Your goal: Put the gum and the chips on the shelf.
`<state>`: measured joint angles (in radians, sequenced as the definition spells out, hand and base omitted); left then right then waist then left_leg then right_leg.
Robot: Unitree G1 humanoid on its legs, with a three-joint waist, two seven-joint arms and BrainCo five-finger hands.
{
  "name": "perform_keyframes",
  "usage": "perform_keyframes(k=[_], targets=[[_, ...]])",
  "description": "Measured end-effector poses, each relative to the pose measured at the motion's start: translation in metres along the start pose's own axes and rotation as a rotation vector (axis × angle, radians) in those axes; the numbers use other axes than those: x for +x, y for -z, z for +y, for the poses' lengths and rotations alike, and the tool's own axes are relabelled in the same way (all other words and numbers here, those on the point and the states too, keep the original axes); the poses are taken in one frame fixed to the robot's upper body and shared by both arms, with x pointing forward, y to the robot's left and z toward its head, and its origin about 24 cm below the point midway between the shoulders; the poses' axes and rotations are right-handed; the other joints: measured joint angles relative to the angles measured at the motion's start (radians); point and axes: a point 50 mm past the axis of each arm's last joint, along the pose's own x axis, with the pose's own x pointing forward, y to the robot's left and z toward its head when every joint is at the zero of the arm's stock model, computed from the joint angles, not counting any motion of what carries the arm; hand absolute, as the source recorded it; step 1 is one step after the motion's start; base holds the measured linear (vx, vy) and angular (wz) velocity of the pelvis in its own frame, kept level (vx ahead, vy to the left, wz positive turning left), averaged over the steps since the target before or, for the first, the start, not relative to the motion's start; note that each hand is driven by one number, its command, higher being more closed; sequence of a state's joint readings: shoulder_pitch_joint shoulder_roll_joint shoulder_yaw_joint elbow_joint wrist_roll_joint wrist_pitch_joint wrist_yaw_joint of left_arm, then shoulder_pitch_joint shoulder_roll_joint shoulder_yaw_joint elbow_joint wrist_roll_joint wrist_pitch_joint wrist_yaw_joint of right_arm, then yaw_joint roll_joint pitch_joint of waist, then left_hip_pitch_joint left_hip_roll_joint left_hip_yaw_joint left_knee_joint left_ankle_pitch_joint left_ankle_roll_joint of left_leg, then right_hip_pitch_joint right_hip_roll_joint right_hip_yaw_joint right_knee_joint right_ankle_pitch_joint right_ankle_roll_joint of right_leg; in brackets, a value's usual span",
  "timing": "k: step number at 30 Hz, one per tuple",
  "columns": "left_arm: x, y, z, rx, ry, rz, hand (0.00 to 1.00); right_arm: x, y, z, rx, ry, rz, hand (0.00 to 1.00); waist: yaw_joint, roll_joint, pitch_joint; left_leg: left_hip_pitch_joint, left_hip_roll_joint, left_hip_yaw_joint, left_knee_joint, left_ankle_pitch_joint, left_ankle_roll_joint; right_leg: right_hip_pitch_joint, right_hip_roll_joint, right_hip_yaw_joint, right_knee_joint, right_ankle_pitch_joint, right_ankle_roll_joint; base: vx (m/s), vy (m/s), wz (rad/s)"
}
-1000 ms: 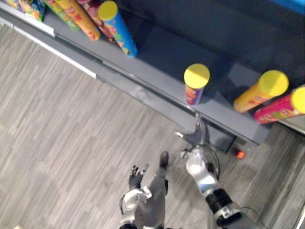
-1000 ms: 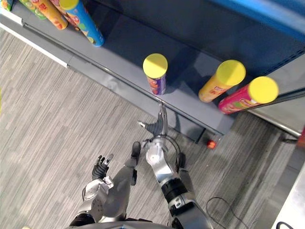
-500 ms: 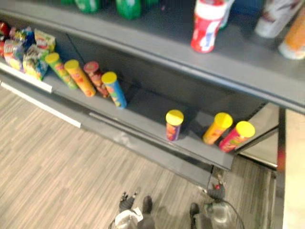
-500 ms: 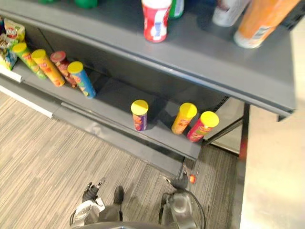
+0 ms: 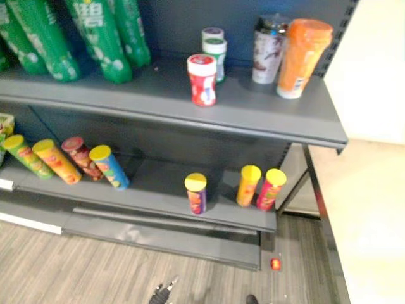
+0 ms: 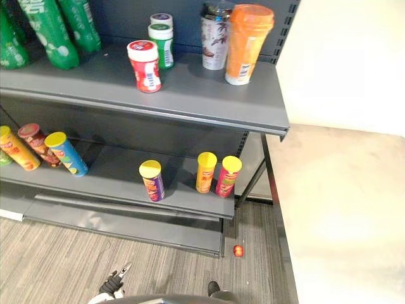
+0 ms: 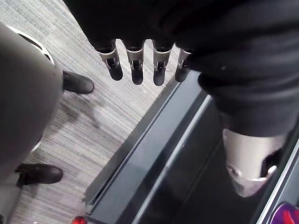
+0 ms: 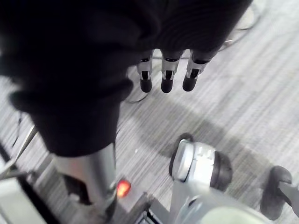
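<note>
Grey shelving point(image 5: 266, 126) ahead carries the gum point(image 5: 202, 79) upright on top and the chips point(image 5: 196, 195) upright below, both well above and forward of my left hand point(image 7: 135, 70) and right hand point(image 8: 167, 78), which hang slack and empty.

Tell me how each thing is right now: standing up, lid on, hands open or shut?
Left hand: open, empty.
Right hand: open, empty.
Purple can: upright on lower shelf, lid on.
Red jar: upright on upper shelf, lid on.
Orange cup: upright.
</note>
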<state>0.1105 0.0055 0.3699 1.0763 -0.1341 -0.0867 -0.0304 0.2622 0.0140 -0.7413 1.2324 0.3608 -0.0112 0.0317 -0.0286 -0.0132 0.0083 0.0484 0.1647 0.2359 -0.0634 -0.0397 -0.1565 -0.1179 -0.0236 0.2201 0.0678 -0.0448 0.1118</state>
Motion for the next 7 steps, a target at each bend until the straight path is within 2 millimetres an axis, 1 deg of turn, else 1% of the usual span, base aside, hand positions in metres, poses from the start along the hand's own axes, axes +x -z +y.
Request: perform_keyframes(k=[1, 2, 3, 5, 6, 7], targets=[[-0.001, 0.003, 0.001, 0.0, 0.001, 0.01, 0.0, 0.0, 0.002, 0.0, 0.019, -0.001, 0.006, 0.0, 0.0, 0.002, 0.0, 0.009, 0.001, 0.013, -0.006, -0.001, 0.0, 0.0, 0.004, 0.012, -0.003, 0.002, -0.003, 0.03, 0.009, -0.6], [-0.002, 0.01, 0.004, 0.0, -0.004, 0.036, 0.0, 0.0, 0.005, 0.003, 0.06, -0.009, 0.012, 0.0, -0.003, 0.005, -0.005, 0.018, 0.003, 0.038, -0.006, -0.006, -0.002, -0.001, 0.011, 0.037, -0.014, 0.008, -0.007, 0.03, 0.007, -0.66], [-0.002, 0.012, 0.006, -0.001, -0.007, 0.047, 0.0, -0.001, 0.007, 0.008, 0.112, -0.021, 0.006, 0.0, -0.003, 0.006, -0.006, 0.029, 0.006, 0.064, -0.005, -0.013, -0.004, -0.001, 0.019, 0.062, -0.02, 0.015, -0.007, 0.04, 0.013, -0.65], [-0.003, 0.014, 0.007, 0.003, -0.008, 0.058, 0.0, 0.0, 0.003, 0.009, 0.122, -0.016, -0.017, 0.0, -0.012, 0.006, -0.013, 0.041, 0.009, 0.091, -0.004, -0.023, -0.008, 0.001, 0.026, 0.088, -0.031, 0.028, -0.003, 0.05, 0.012, -0.5], [-0.003, 0.016, 0.009, 0.013, -0.011, 0.068, 0.0, 0.0, 0.0, 0.014, 0.114, -0.018, -0.031, 0.0, -0.022, 0.006, -0.016, 0.046, 0.01, 0.107, -0.002, -0.027, -0.006, 0.001, 0.029, 0.101, -0.037, 0.033, -0.002, 0.07, 0.016, -0.38], [-0.003, 0.016, 0.009, 0.017, -0.01, 0.071, 0.0, 0.001, -0.002, 0.017, 0.112, -0.021, -0.036, 0.0, -0.024, 0.006, -0.017, 0.048, 0.01, 0.112, -0.001, -0.027, -0.004, 0.0, 0.031, 0.107, -0.039, 0.035, -0.002, 0.06, 0.014, -0.23]])
